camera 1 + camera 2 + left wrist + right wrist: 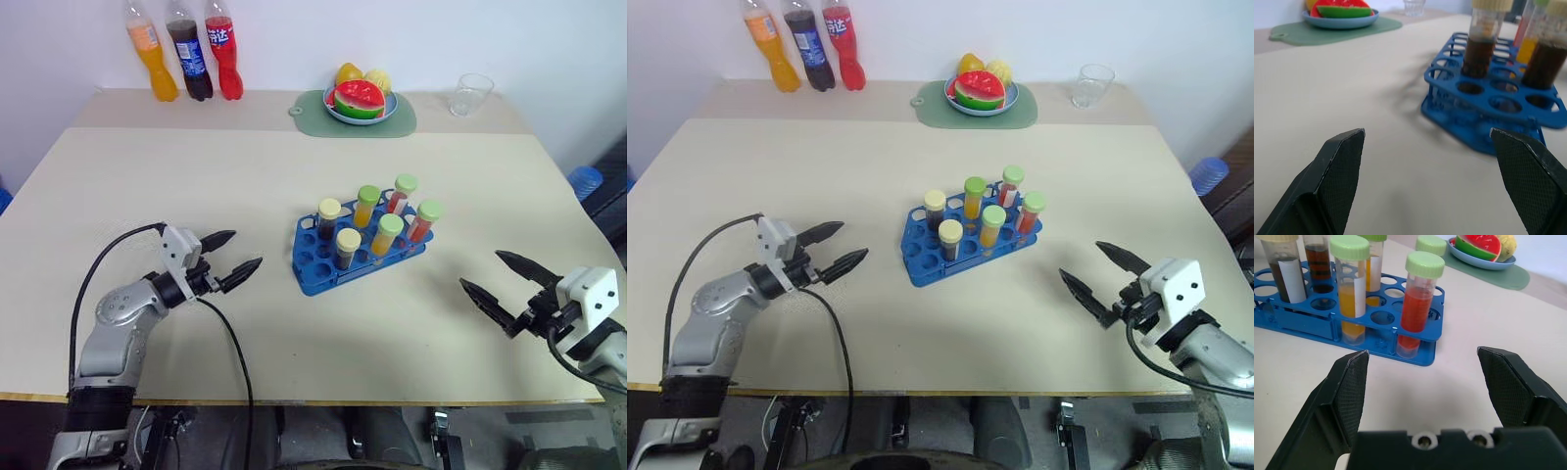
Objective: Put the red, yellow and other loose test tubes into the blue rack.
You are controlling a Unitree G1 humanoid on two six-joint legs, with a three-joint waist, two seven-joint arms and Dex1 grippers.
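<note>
Both grippers, left (235, 257) and right (498, 276), stood wide and empty.
Six capped clear tubes (389, 233) stood in the bright blue plastic rack (313, 262); likely finished, nothing left to fetch.

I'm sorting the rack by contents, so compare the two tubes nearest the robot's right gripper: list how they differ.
The red tube holds red liquid; the yellow-orange tube holds yellow-orange liquid. The red tube stands in an end hole of the blue rack; the yellow-orange tube stands two holes further in. The yellow-orange tube shows a white label strip; the red tube shows none here. Both are clear, upright and capped in pale green.
</note>
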